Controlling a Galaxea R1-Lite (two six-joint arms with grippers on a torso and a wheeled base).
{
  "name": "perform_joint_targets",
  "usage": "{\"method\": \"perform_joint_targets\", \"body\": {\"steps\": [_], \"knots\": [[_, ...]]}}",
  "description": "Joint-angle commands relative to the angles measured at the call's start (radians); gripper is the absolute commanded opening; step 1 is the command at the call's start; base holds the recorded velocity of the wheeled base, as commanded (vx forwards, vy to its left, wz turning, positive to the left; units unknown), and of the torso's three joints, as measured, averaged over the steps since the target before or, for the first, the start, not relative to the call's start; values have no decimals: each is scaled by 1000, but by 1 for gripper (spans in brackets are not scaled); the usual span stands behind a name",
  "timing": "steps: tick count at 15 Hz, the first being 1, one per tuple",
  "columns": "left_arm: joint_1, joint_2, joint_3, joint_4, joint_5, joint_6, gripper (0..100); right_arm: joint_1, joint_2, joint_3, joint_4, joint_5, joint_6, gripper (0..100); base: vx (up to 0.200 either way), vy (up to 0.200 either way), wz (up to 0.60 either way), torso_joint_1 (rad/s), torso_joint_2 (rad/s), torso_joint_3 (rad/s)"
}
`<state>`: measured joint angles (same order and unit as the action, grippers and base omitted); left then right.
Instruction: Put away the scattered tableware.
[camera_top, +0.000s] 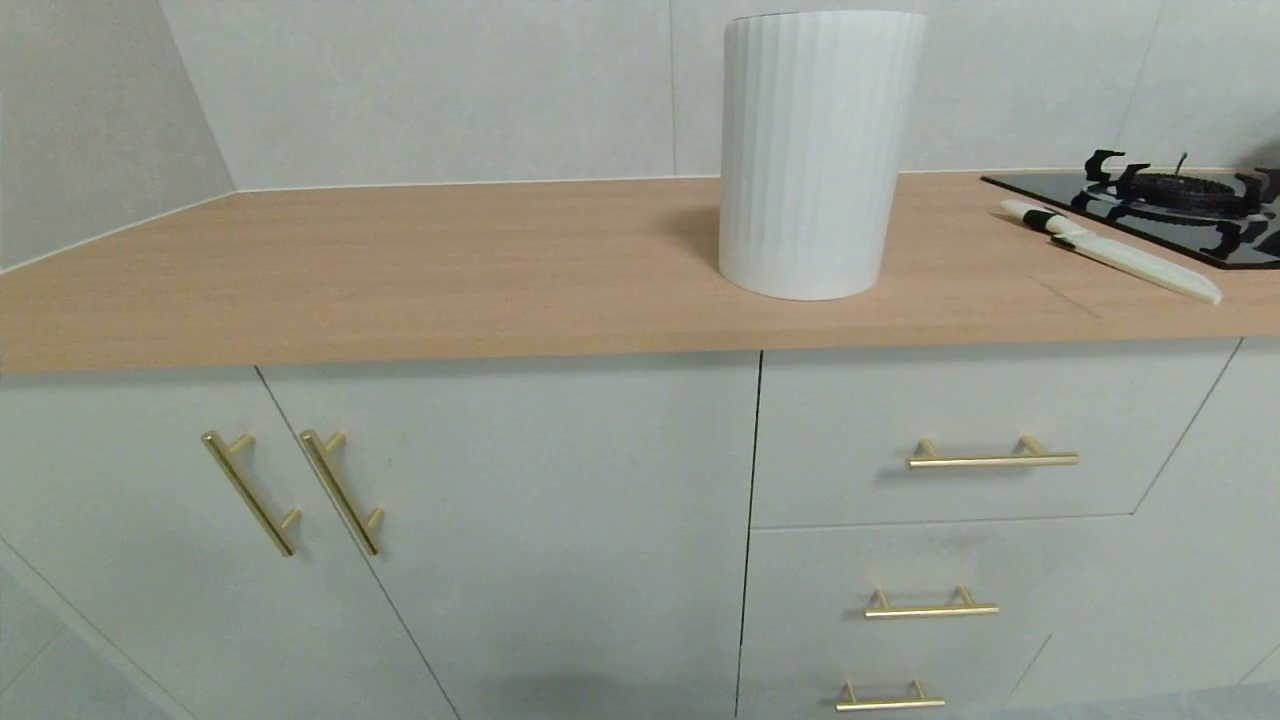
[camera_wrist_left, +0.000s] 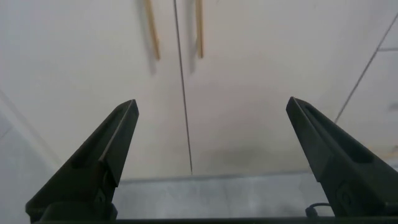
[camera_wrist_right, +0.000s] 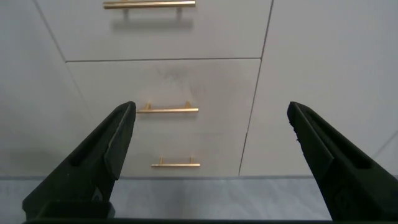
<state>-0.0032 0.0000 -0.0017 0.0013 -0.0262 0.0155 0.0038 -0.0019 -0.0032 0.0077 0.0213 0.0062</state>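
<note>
The knife (camera_top: 1110, 252) lies flat on the wooden surface (camera_top: 450, 270) near its right end. Its long axis runs on a slant in the head view, with the pale handle and its black band toward 10 o'clock and the cream blade tip toward 4 o'clock, close to the front edge. The handle end sits just beside the near edge of the black glass hob (camera_top: 1130, 215), which lies at about 1 o'clock from the blade. At 9 o'clock from the knife, and apart from it, a tall white ribbed container (camera_top: 805, 160) stands upright on the surface. Both sets of jaws are well away from the knife, down in front of the cabinet fronts. The left gripper (camera_wrist_left: 211, 106) has its jaws spread wide with nothing between them, facing a pair of pale cabinet doors (camera_wrist_left: 249, 74) with gold bar handles (camera_wrist_left: 152, 31). The right gripper (camera_wrist_right: 211, 107) also has its jaws spread wide and empty, facing the stacked drawers (camera_wrist_right: 168, 81), each with a gold pull (camera_wrist_right: 168, 110).
</note>
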Motion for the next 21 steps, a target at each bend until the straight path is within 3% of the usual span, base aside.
{"method": "perform_joint_targets", "body": {"steps": [1, 10, 19, 21], "knots": [[0, 0, 0, 0, 0, 0, 100, 1, 2, 0, 0, 0, 0, 100, 200, 0, 0, 2, 7, 7], [0, 0, 0, 0, 0, 0, 100, 1, 2, 0, 0, 0, 0, 100, 22, 0, 0, 1, 0, 0], [0, 0, 0, 0, 0, 0, 100, 1, 2, 0, 0, 0, 0, 100, 0, -200, 0, 2, 1, 4], [0, 0, 0, -1, 0, 0, 100, 1, 2, 0, 0, 0, 0, 100, 0, 0, 0, 0, 0, 0]]}}
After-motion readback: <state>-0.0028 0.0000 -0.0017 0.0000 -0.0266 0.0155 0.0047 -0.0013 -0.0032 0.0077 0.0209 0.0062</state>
